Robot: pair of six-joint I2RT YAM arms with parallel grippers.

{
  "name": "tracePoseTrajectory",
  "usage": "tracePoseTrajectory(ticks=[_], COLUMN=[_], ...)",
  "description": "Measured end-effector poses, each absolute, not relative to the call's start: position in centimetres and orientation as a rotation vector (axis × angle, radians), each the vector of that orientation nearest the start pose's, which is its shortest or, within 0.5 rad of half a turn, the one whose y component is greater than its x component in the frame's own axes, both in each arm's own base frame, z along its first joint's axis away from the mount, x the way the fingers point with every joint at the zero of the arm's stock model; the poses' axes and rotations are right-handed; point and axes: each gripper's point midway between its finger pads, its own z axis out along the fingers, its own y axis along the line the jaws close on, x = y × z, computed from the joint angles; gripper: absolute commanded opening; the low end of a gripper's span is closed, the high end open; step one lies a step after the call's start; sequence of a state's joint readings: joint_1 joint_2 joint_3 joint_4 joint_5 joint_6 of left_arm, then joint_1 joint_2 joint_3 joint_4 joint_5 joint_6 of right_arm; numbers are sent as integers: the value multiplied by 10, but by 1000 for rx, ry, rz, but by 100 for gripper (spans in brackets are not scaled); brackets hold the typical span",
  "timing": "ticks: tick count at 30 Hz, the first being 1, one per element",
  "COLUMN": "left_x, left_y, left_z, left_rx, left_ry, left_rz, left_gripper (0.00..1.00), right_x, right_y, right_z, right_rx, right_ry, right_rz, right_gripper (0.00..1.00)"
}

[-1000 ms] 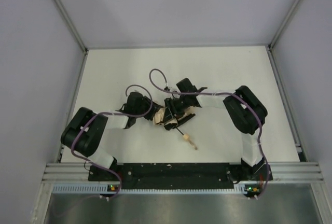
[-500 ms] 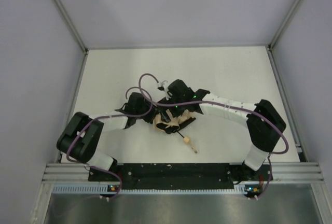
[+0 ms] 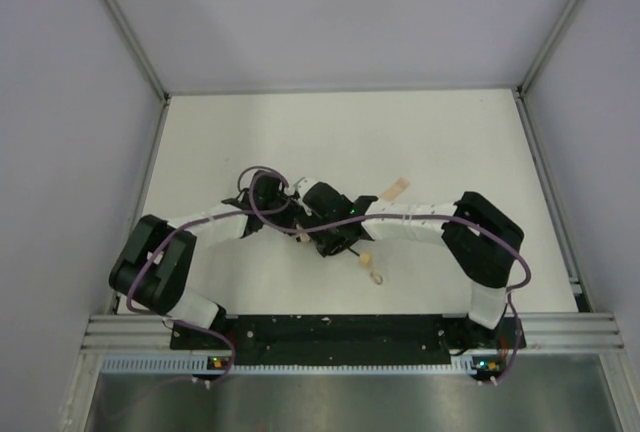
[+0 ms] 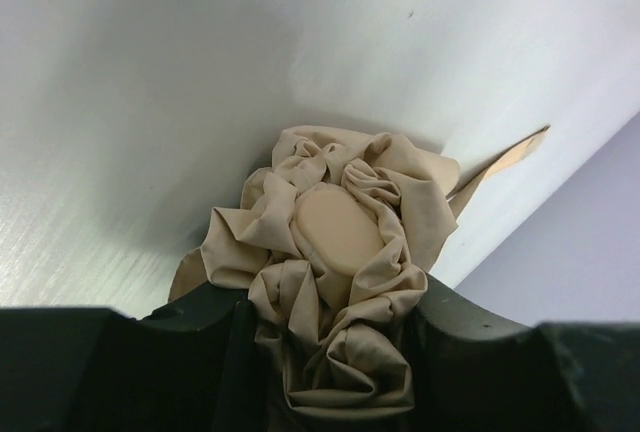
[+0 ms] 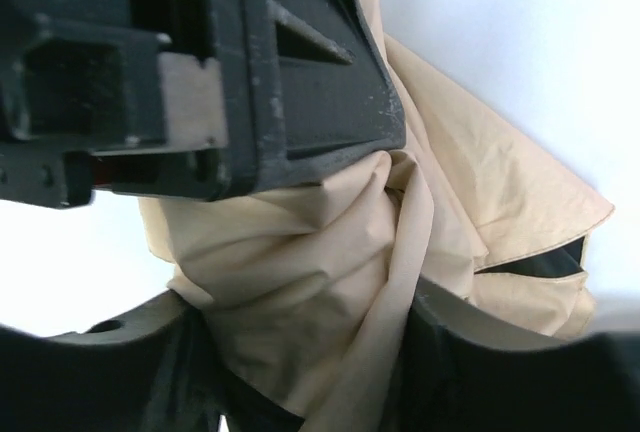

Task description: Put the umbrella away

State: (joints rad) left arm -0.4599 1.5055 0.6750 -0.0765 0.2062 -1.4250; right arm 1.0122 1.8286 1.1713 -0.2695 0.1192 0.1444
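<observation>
The umbrella [image 3: 303, 231] lies at the table's middle, its beige canopy bunched between both grippers and mostly hidden from above. Its small tan handle [image 3: 367, 261] with a loop strap sticks out toward the near edge. A beige strap end [image 3: 395, 190] pokes out behind the right arm. My left gripper [image 3: 296, 223] is shut on the crumpled canopy [image 4: 335, 282], round tan cap in the folds. My right gripper [image 3: 322, 235] is shut on the same fabric [image 5: 320, 282], right next to the left gripper's black body [image 5: 200, 62].
Grey walls and metal rails [image 3: 150, 172] close the white table [image 3: 400, 132] on the left, back and right. The arms' black base bar [image 3: 340, 330] runs along the near edge. Purple cables [image 3: 262, 214] loop over both wrists.
The right arm has shifted and its gripper has turned on the canopy beside the left gripper. The fabric bundle looks smaller from above. The strap end now shows behind the right arm.
</observation>
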Motion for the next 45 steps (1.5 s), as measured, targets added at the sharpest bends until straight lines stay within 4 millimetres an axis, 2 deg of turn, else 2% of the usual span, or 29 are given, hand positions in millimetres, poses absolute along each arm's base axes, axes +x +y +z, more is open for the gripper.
tracePoseTrajectory(ticks=[4,5,6,7,9,11,16,17,18,20,23,26,30,31,33,35,37,38,41,44,45], left_x=[289,289,289,289,290,290,280,277,274,269,265,263,264,265,268,271,273,273,272,273,274], left_y=[-224,-223,-223,-222,-221,-220,-215,-215,-214,-215,-216,-221,-234,-237,-241,-246,-248,-249,-250,-251,-251], left_z=[47,47,46,46,45,45,45,46,47,47,50,51,50,50,48,47,46,46,47,49,50], left_rx=[-1217,-1212,-1207,-1200,-1197,-1191,-1166,-1161,-1154,-1142,-1125,-1107,-1098,-1098,-1104,-1114,-1129,-1139,-1131,-1107,-1103], left_ry=[2469,2470,2472,2473,2469,2466,2459,2455,2452,2444,2423,2422,2420,2416,2409,2399,2392,2388,2395,2397,2395], left_rz=[-924,-920,-915,-910,-904,-897,-909,-921,-932,-964,-1016,-1043,-1087,-1101,-1125,-1150,-1161,-1168,-1178,-1181,-1182], left_gripper=[0,1,8,24,50,63,78,82,92,99,99,98,87,81,62,35,13,7,0,0,0], right_x=[247,248,247,248,248,248,249,247,245,242,239,232,223,222,222,222,219,218,216,217,218], right_y=[364,364,365,366,366,368,366,365,365,363,360,360,362,362,361,360,359,359,359,357,356], right_z=[40,39,39,39,37,35,33,34,35,37,40,44,52,54,57,57,53,52,53,56,56], right_rx=[-999,-1004,-1008,-1008,-1006,-1004,-1003,-1006,-1010,-1013,-1004,-981,-928,-911,-864,-827,-814,-811,-806,-796,-796], right_ry=[2278,2273,2269,2267,2264,2262,2273,2278,2283,2292,2316,2346,2390,2401,2428,2457,2483,2491,2500,2513,2523], right_rz=[324,324,328,333,347,389,533,572,615,699,810,929,1074,1098,1151,1200,1244,1258,1284,1293,1277], right_gripper=[0,0,0,0,0,0,0,0,0,0,0,0,0,0,0,0,0,0,0,35,50])
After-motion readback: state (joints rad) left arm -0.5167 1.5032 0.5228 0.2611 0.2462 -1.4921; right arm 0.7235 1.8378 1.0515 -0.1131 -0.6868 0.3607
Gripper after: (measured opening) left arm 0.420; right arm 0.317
